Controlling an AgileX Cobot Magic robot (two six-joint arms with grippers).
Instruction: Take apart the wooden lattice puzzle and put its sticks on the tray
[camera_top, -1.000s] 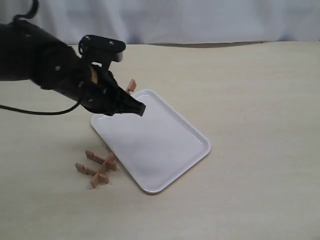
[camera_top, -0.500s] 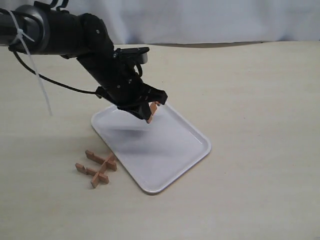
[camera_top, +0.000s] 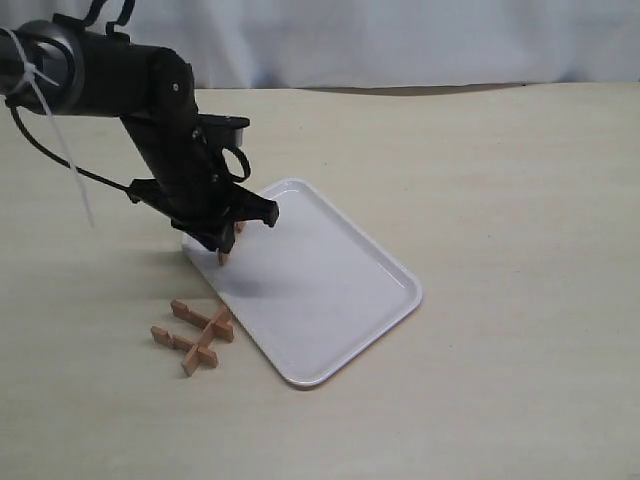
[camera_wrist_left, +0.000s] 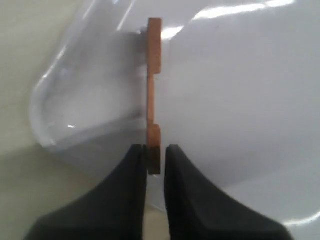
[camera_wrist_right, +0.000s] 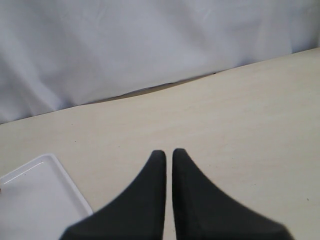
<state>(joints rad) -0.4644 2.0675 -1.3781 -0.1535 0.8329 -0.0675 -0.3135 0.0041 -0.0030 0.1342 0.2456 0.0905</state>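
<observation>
The white tray lies on the table. My left gripper points down over its left corner. Between the jaws a notched wooden stick stands on its long edge, lengthwise along the tray floor. In the left wrist view the stick rests against one finger of the gripper, and a thin gap shows at the other finger. The rest of the wooden lattice puzzle lies on the table left of the tray, its sticks still crossed. My right gripper hovers shut and empty over bare table.
A pale cloth backdrop closes off the far edge of the table. One corner of the tray shows in the right wrist view. The left arm's cable hangs over the table at the left.
The left arm swung from above the tray's middle back to its left corner and lowered the stick onto the tray. Its jaws have eased apart slightly.
</observation>
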